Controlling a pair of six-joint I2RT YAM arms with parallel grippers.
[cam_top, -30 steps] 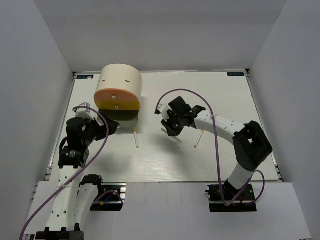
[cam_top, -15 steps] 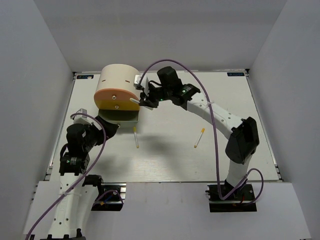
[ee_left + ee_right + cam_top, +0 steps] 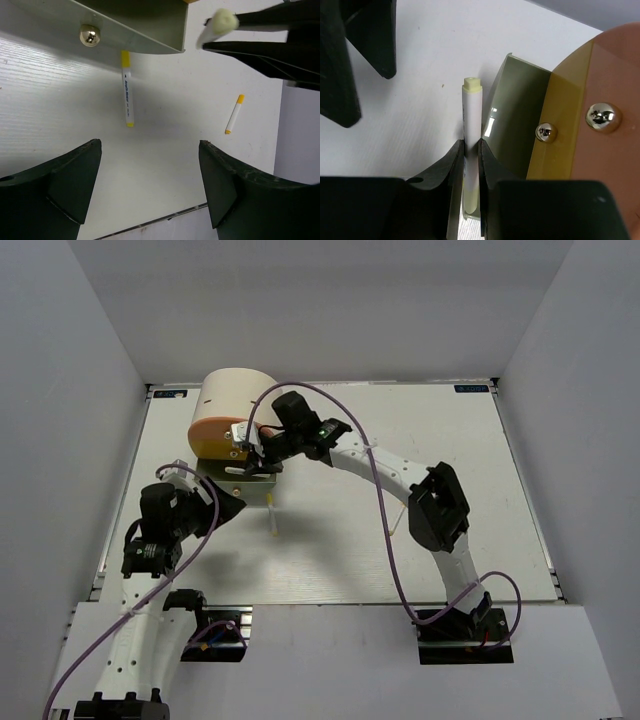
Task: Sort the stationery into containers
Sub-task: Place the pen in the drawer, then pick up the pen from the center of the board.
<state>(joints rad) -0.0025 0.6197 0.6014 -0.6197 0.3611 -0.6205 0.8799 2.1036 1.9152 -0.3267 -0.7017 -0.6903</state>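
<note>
The cream half-cylinder organiser (image 3: 240,400) stands at the back left, with an orange drawer (image 3: 212,432) and a yellow drawer (image 3: 560,125) shut. A lower olive drawer (image 3: 238,476) is pulled out. My right gripper (image 3: 256,445) is shut on a pale-yellow marker (image 3: 471,115), held over the open drawer's edge (image 3: 512,120). It also shows in the left wrist view (image 3: 220,22). My left gripper (image 3: 216,502) is open and empty, just in front of the drawer. Two yellow-tipped markers lie on the table (image 3: 127,90) (image 3: 233,114).
The white table (image 3: 330,560) sits between grey walls. The nearer loose marker (image 3: 272,516) lies right of my left gripper (image 3: 149,146). The right arm's elbow (image 3: 438,508) hangs over the table's middle right. The drawers have round metal knobs (image 3: 602,114) (image 3: 90,35).
My right arm has swung left from the table's middle to the organiser, carrying the marker over the open drawer. My left arm has barely shifted.
</note>
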